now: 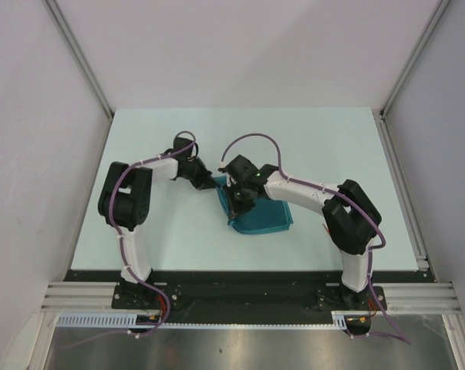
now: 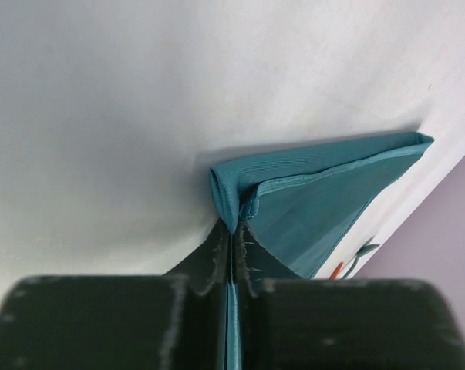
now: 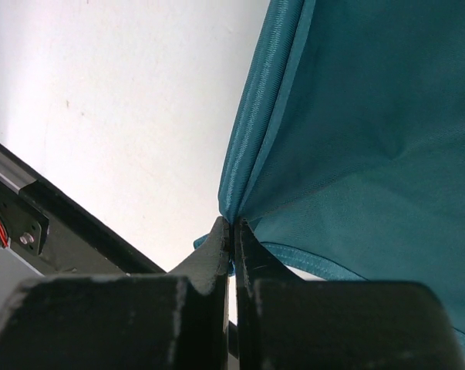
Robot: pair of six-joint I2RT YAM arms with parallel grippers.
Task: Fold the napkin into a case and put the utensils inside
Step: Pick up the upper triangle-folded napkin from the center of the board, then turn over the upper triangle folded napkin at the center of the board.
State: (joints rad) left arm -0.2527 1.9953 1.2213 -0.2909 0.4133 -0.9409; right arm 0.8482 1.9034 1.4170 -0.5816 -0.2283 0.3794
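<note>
The teal napkin (image 1: 261, 219) lies folded on the white table between the two arms, and its left edge is lifted. My left gripper (image 1: 214, 183) is shut on the napkin's upper left corner; the left wrist view shows the cloth (image 2: 317, 193) pinched between the closed fingertips (image 2: 234, 230). My right gripper (image 1: 236, 203) is shut on the napkin's hem a little nearer the table's front. In the right wrist view the cloth (image 3: 355, 139) hangs from those tips (image 3: 234, 225). An orange sliver of the utensils (image 2: 337, 270) shows beyond the napkin's far edge. The utensils are mostly hidden in the top view.
The white table (image 1: 170, 139) has a raised metal rail (image 1: 402, 185) on its right side and grey walls around it. The black base strip (image 3: 62, 231) runs along the near edge, where both arm bases are bolted.
</note>
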